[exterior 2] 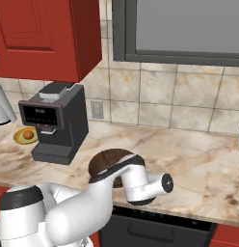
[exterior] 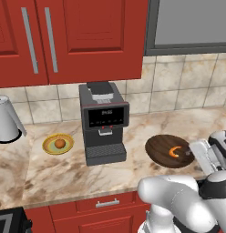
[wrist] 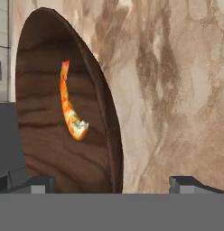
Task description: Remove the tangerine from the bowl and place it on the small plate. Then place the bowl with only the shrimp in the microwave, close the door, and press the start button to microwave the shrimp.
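The dark wooden bowl (exterior: 158, 148) (exterior 2: 108, 161) (wrist: 46, 149) sits on the marble counter right of the coffee machine. The curved orange shrimp (exterior: 175, 151) (wrist: 71, 113) lies in it. My gripper (exterior: 191, 154) (wrist: 114, 182) is open at the bowl's right edge. Its jaws straddle the rim, one tip over the bowl's inside and the other over the counter outside. The tangerine (exterior: 60, 143) (exterior 2: 28, 135) rests on the small plate (exterior: 46, 146) (exterior 2: 17, 137), left of the coffee machine. The microwave and its door are out of view.
A black coffee machine (exterior: 103, 123) (exterior 2: 56, 120) stands between plate and bowl. A metal kettle (exterior: 6, 120) is at the far left. Red cabinets (exterior: 74, 36) hang above, beside a grey-framed pane (exterior 2: 179, 29). The counter's front edge (exterior: 87, 193) runs just below the bowl.
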### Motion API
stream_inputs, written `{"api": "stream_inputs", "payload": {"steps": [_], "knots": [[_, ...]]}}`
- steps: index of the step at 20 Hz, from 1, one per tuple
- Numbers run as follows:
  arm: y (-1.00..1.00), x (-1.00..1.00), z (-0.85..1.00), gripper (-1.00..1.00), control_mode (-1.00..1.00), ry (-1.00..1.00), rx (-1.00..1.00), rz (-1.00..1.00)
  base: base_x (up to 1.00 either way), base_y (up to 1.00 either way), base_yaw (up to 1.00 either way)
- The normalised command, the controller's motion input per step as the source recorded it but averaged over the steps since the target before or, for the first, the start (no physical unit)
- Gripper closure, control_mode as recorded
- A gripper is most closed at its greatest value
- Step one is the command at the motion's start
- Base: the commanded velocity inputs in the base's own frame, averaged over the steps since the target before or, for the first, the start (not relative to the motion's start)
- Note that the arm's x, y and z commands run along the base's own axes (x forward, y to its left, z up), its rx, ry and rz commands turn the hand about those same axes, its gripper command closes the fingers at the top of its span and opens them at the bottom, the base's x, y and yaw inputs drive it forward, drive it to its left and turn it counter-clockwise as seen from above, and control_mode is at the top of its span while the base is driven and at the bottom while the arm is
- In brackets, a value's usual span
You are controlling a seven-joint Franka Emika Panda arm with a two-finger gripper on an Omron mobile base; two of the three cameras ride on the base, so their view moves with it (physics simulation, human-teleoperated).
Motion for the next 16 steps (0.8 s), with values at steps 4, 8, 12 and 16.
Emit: {"api": "stream_inputs", "payload": {"steps": [4,8,12,16], "knots": [[-0.01,0.35,-0.40,-1.00,-1.00,0.05,0.00,0.05,0.00,0.00,0.00],[0.01,0.27,-0.48,-1.00,-1.00,0.09,0.00,0.04,0.00,0.00,0.00],[0.03,0.26,-0.53,-1.00,-1.00,0.09,0.00,0.01,0.00,0.00,0.00],[0.13,0.18,-0.42,-1.00,-1.00,0.02,0.00,0.00,0.00,0.00,0.00]]}}
